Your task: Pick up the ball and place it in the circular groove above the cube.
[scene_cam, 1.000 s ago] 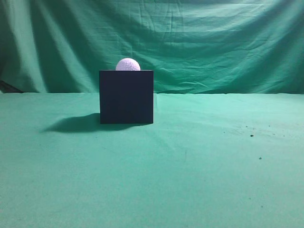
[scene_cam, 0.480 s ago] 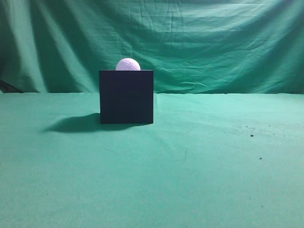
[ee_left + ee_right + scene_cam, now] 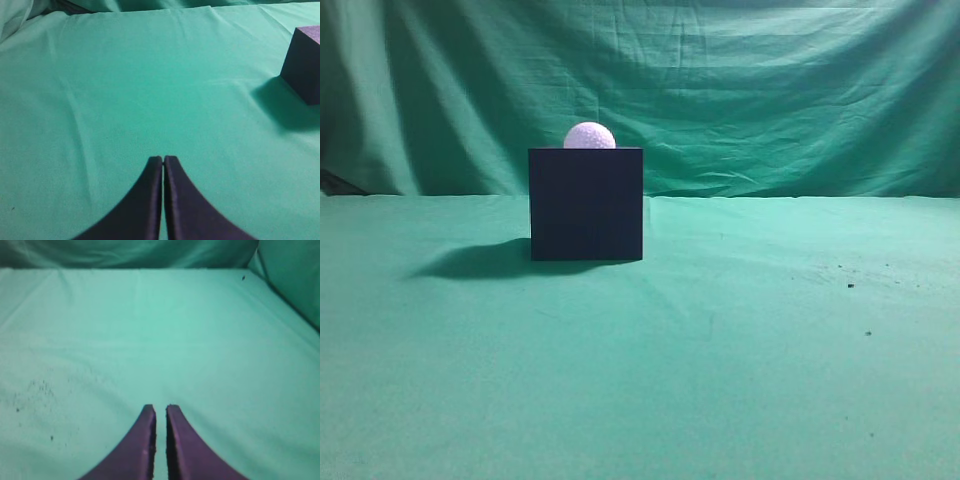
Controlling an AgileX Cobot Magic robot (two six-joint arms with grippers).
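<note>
Left gripper: jaws pressed together with no gap at the tips, holding nothing — it hangs low over bare green cloth.
Right gripper: jaws nearly together, only a thin slit between the tips, nothing in them; only cloth ahead of it, with a scatter of dark specks off to its left.
Ball: small, white, dimpled, sitting at the middle of the cube's top face, its lower part sunk below the top edge — it looks seated in the groove already.
Cube: dark box standing upright on the cloth, left of centre in the exterior view, casting a shadow to its left.
Direction from left gripper: the cube shows ahead and well to the right of the jaws, well apart from them; only a corner is in frame, and the ball cannot be seen from here.
Direction from right gripper: neither cube nor ball appears in its wrist view, so I cannot tell their bearing from it.
Nearer arm: judged from the wrist views, the left — it alone has the cube in sight.
Long axis: none to speak of; the ball is round and the cube square-faced.
Task standing: as things lie, placement appears done, with both arms clear of the cube.
</note>
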